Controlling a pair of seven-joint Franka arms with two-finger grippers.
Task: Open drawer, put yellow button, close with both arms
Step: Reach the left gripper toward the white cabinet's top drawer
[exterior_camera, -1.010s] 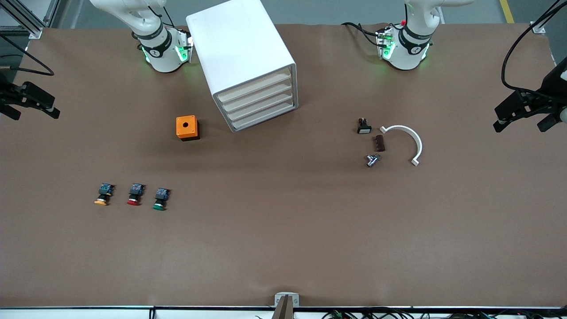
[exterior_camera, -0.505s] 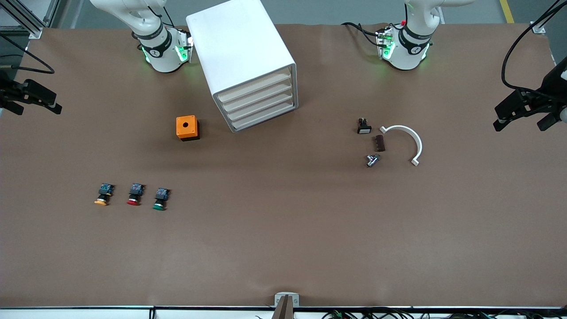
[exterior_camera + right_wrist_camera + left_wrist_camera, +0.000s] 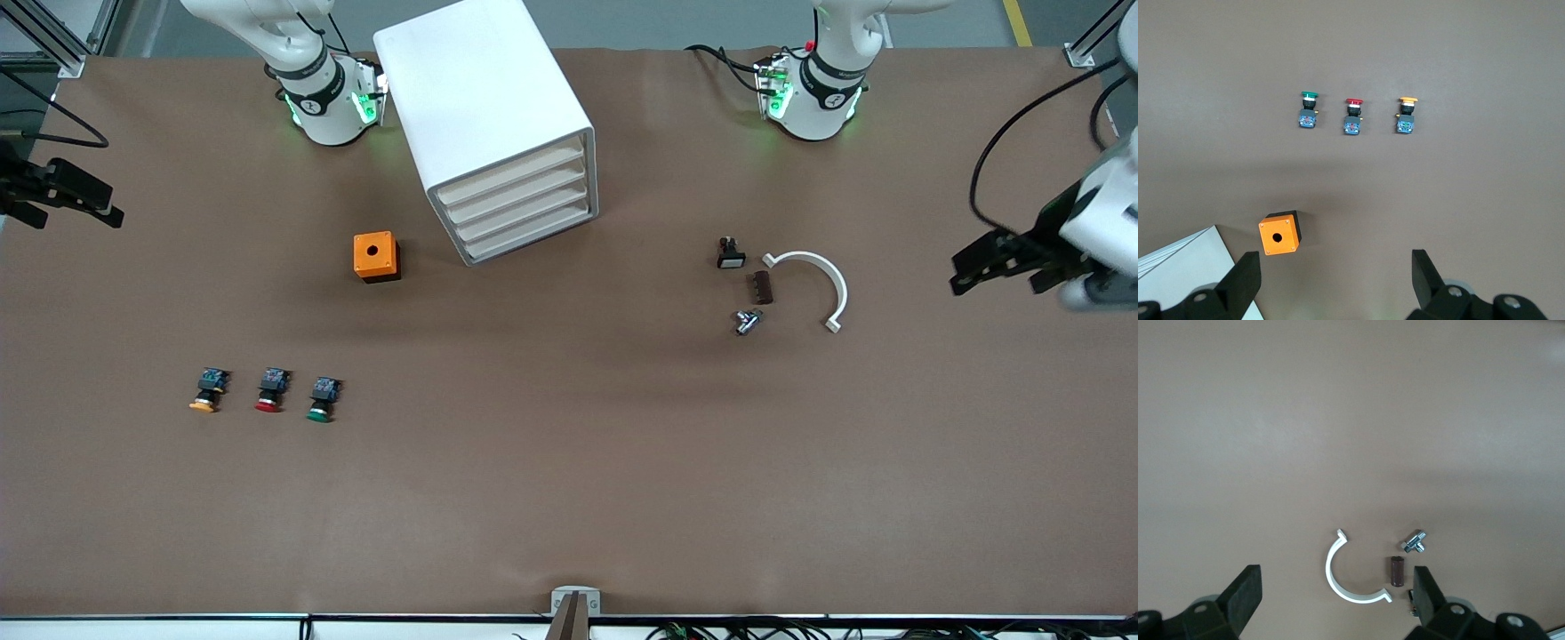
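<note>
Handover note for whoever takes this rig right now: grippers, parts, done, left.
Left gripper: open, empty, over the left arm's end of the table.
Right gripper: open, empty, over the right arm's end.
Top drawer of the cabinet: shut.
Yellow button: on the table, end of a row with red and green ones, nearer the front camera than the cabinet.
Done: nothing.
Left: open drawer, load button, close.

1. Robot lab or test cell.
2. Two white robot arms [image 3: 324, 98] with green-lit bases bolted to a wide brown desk [image 3: 569, 498].
3. Aluminium frame rails [image 3: 53, 40] at the corner, loose cables [image 3: 729, 629] along the edge, grey floor [image 3: 711, 22].
</note>
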